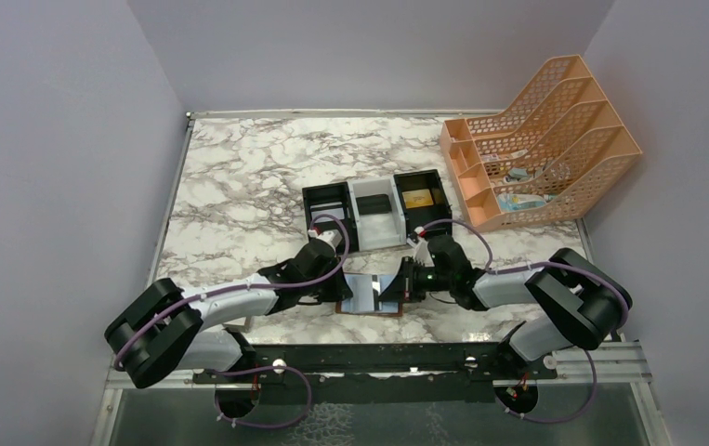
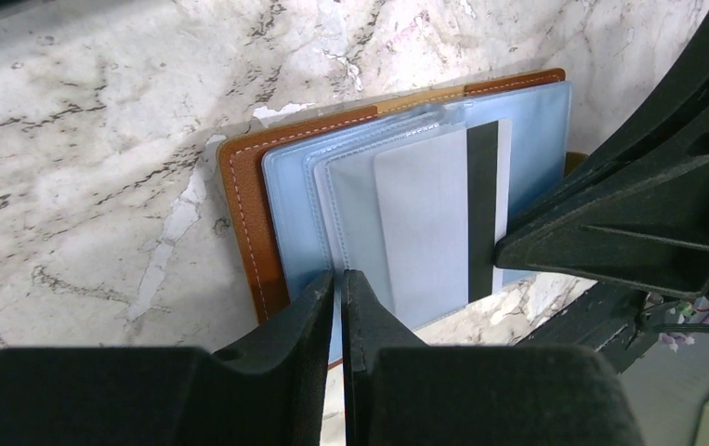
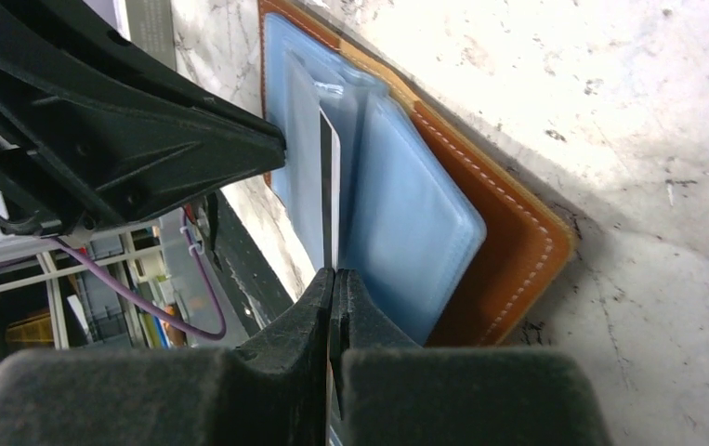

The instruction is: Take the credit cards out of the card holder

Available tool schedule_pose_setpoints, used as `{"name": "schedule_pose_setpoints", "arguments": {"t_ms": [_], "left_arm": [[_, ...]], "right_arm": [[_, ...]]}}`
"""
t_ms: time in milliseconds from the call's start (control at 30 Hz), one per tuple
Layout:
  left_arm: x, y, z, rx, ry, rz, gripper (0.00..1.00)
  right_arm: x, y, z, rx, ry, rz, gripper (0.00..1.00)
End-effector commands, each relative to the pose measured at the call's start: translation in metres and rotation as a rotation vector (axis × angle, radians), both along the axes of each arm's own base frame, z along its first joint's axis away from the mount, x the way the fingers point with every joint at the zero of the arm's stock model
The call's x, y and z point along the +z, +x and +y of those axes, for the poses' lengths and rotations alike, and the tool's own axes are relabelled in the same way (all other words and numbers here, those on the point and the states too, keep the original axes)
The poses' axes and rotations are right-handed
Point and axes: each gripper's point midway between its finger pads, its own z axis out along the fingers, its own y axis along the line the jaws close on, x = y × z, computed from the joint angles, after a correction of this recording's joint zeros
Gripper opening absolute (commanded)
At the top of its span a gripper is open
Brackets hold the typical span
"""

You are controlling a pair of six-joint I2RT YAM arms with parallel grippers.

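On the bench (image 1: 239,177), near its front edge, the card holder (image 1: 369,295) lies open. In the left wrist view a credit card (image 2: 425,223) stands proud of its blue pocket, long axis 12 to 6. The right gripper (image 3: 333,274) meets it from 3 o'clock, jaws apparently clamped on its striped edge. The left gripper (image 2: 338,276), at 6 o'clock, jaws nearly together, pins the holder's pocket edge. The pull-out likely runs toward 3 o'clock.

Card holder (image 1: 369,299): on tabletop (image 1: 239,186), between left tool (image 1: 338,299) and right tool (image 1: 390,289); tray (image 1: 354,223) behind; rack (image 1: 555,139) far right.
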Motion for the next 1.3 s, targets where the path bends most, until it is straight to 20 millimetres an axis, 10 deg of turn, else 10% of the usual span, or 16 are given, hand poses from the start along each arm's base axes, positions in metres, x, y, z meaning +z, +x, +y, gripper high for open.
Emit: {"name": "schedule_pose_setpoints", "arguments": {"t_ms": [0, 600, 1267], "left_arm": [[-0.01, -0.002, 0.02, 0.025, 0.089, -0.007, 0.14], [0.049, 0.007, -0.019, -0.064, -0.081, -0.101, 0.35], [-0.007, -0.003, -0.013, -0.093, 0.107, -0.024, 0.13]], "right_arm": [[-0.008, 0.002, -0.006, -0.01, -0.047, -0.001, 0.01], [-0.006, 0.006, -0.002, -0.009, -0.043, 0.002, 0.02], [-0.001, 0.014, 0.001, -0.049, -0.029, -0.008, 0.16]]}}
